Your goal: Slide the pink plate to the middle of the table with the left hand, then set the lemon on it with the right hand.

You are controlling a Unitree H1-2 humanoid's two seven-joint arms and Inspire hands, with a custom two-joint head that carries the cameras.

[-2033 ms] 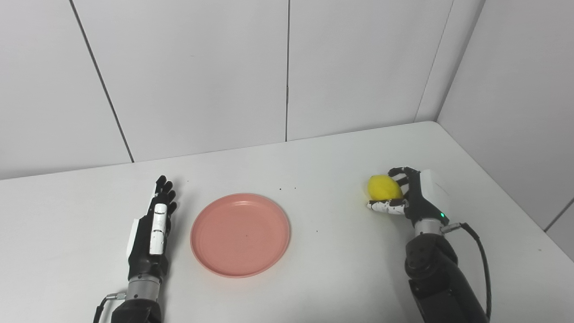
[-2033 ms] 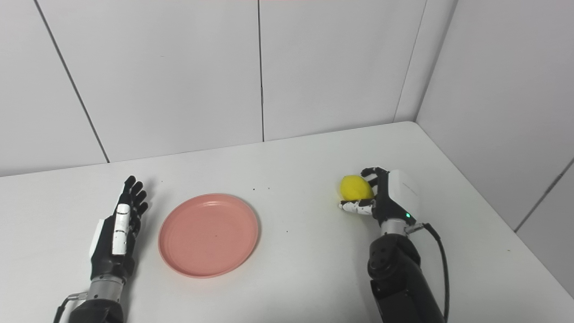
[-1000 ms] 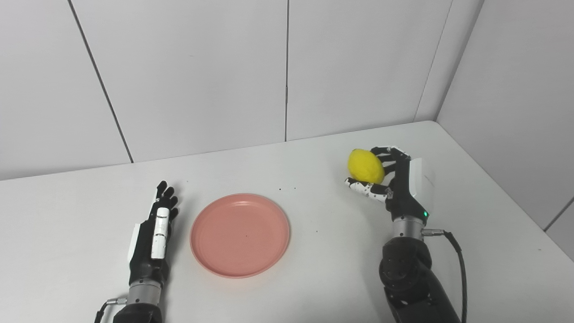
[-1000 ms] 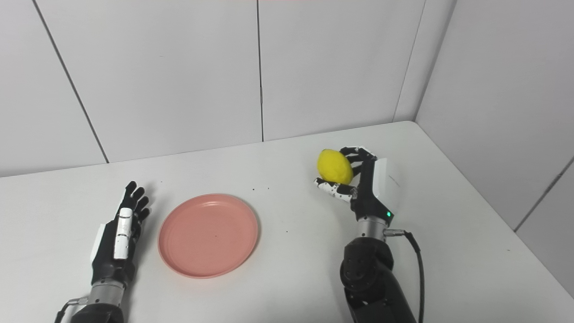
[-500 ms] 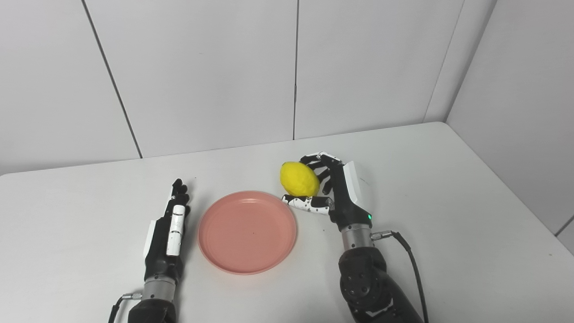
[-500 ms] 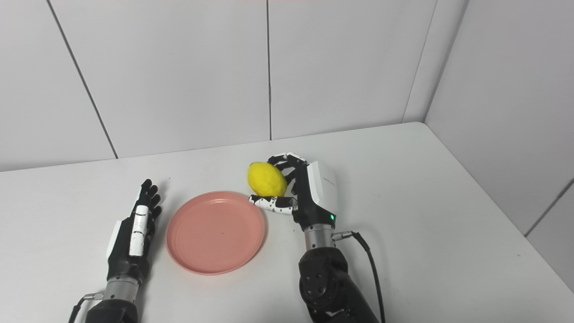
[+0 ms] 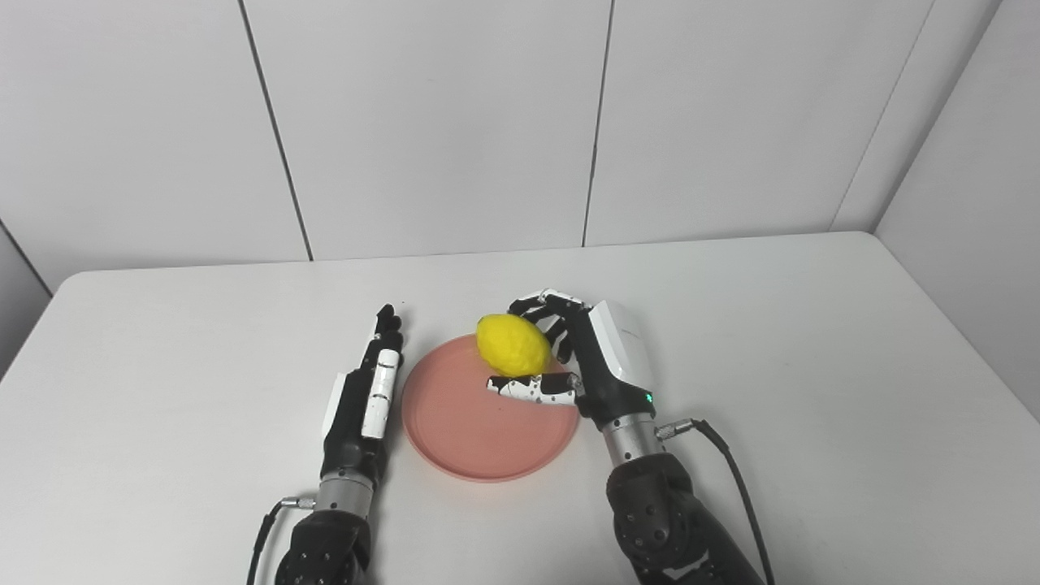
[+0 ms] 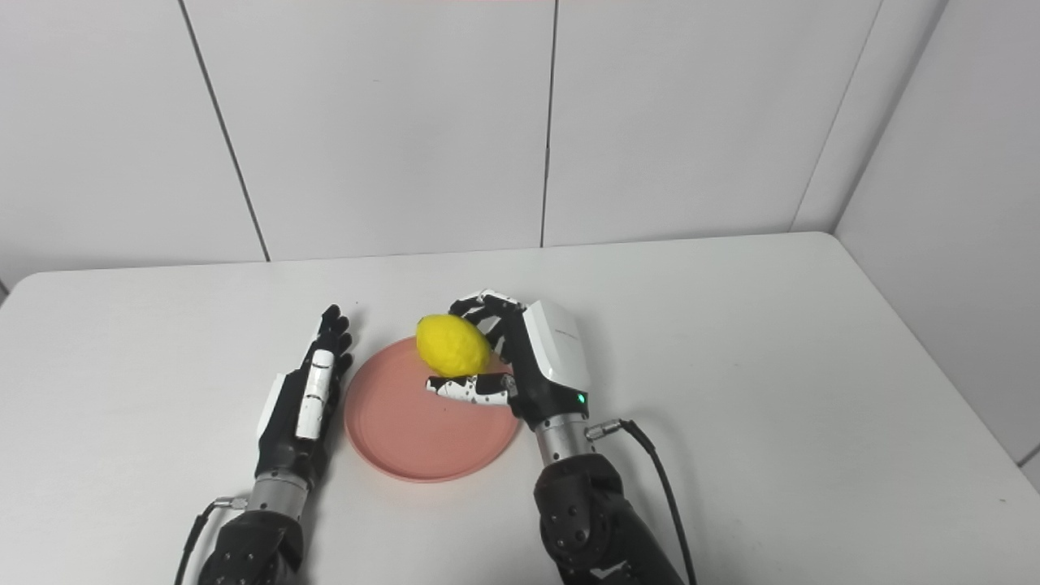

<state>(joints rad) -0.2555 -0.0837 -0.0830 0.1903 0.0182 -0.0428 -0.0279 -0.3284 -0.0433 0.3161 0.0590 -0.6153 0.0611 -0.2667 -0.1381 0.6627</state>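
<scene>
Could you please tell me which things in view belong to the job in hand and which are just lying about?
Belonging to the job:
- pink plate
- lemon, held over the plate
- right hand, holding the lemon
- left hand, open beside the plate

Just there:
- white table
- black cable on the right arm

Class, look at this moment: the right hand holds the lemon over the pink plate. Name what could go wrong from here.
1. The lemon sits above the far edge of the pink plate, not its middle; released here, the rounded fruit might roll off the shallow rim onto the table.
2. The left hand lies open right beside the plate, so it could nudge the plate as the right hand lowers.
</scene>
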